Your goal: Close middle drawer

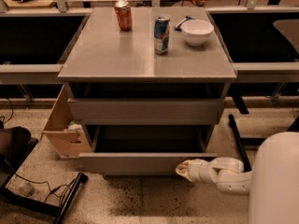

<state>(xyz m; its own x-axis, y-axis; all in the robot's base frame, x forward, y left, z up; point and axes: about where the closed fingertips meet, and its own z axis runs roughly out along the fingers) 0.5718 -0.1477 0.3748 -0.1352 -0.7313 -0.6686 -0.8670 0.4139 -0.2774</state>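
Grey, wide middle drawer (147, 163) juts open from the cabinet; the cream gripper (183, 170) rests against its plain front, right of centre, grip undeterminable. Pushing step underway; next, drive straight inward.

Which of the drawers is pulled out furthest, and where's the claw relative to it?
The lower drawer, below the less open drawer, sticks out furthest. The claw is at its front panel's right end.

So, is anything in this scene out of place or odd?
Yes. The middle drawer stands pulled far out of the cabinet, its inside exposed. The gripper is at the right end of its front panel. Beside the cabinet's left side, a cardboard box sits tilted on the floor.
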